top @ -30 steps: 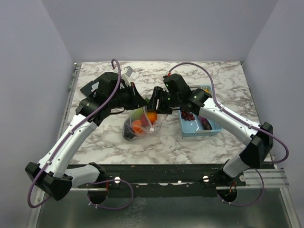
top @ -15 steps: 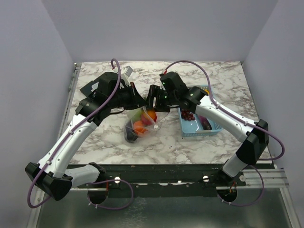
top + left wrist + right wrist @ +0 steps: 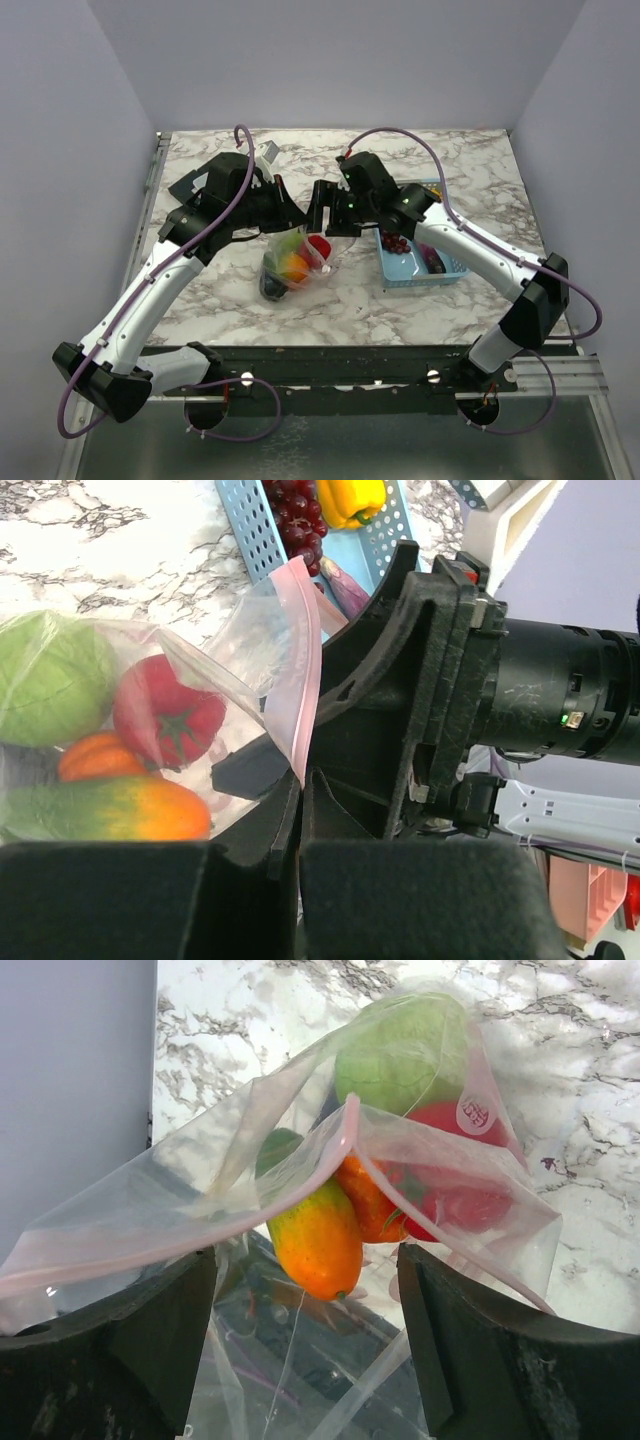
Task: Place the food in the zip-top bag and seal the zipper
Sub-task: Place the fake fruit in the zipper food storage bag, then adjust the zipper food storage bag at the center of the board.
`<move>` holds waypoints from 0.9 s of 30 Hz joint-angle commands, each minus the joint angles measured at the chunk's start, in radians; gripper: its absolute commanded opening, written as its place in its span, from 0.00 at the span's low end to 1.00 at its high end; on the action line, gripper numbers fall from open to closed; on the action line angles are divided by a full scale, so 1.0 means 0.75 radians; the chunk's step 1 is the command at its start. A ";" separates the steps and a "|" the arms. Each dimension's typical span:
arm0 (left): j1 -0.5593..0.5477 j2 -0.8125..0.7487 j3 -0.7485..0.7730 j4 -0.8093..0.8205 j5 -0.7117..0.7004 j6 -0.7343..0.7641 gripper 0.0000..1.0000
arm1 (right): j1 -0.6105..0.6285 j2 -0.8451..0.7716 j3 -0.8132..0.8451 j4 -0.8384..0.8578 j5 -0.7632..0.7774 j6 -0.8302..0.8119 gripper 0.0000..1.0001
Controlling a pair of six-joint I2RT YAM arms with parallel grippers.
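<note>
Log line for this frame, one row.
left gripper: shut on bag zipper | right gripper: open at bag mouth | bag: unsealed, holds cabbage, tomato | basket: grapes inside

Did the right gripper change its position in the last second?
Yes, slightly: the right gripper has shifted left in the top view, farther from the light-blue basket, which stayed in place.

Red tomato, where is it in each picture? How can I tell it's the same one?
Top external: the red tomato is mid-table, inside the zip-top bag between the two arms.
Left wrist: it is left of centre, behind the clear plastic.
Right wrist: it is right of centre, inside the bag.
Shared landmark: the green cabbage is next to it in the bag in every view.
</note>
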 commanded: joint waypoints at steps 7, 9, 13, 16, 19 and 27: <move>-0.014 0.007 0.017 0.080 -0.012 -0.003 0.00 | 0.039 -0.157 0.045 -0.025 -0.069 -0.085 0.76; -0.015 0.010 0.017 0.080 -0.014 -0.003 0.00 | 0.039 -0.190 0.055 -0.055 -0.041 -0.099 0.75; -0.014 0.013 0.021 0.080 -0.014 -0.003 0.00 | 0.039 -0.266 0.074 -0.125 0.038 -0.124 0.75; -0.016 0.017 0.023 0.079 -0.015 -0.005 0.00 | 0.038 -0.332 0.083 -0.180 0.120 -0.142 0.74; -0.015 0.022 0.027 0.078 -0.014 -0.006 0.00 | 0.039 -0.384 0.079 -0.235 0.199 -0.159 0.73; -0.014 0.028 0.041 0.075 -0.014 -0.011 0.00 | 0.037 -0.489 -0.017 -0.329 0.395 -0.166 0.71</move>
